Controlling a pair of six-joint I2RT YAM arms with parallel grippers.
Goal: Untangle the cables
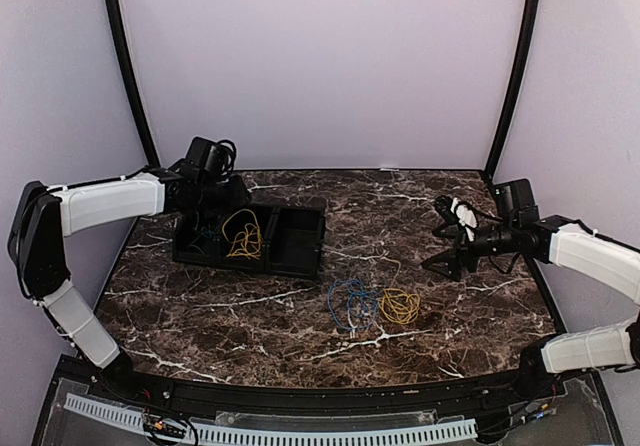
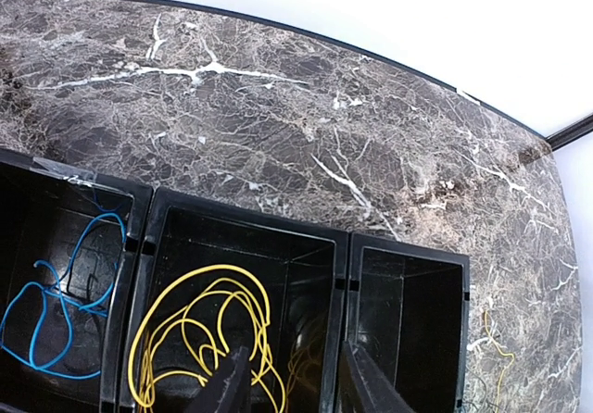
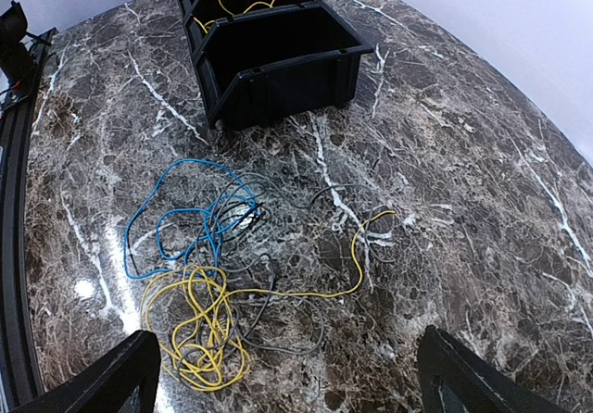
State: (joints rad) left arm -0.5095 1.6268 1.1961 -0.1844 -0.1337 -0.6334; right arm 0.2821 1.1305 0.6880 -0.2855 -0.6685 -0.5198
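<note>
Over the table [image 1: 450, 296] and bin [image 1: 300, 241], our left end effector [image 2: 295, 378] hangs half open and empty above a binned yellow cable [image 2: 199, 330], our right end effector [image 3: 287, 376] gapes wide over the tangle [image 3: 232, 265], where lifting one strand may drag the rest.

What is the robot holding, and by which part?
Nothing is held. The left end effector is open above the yellow cable lying in the bin. The right end effector is open, facing the tangled cables.

Blue cable [image 3: 215, 220], yellow cable [image 3: 199, 334] and black cable [image 3: 248, 217] lie tangled together.
</note>
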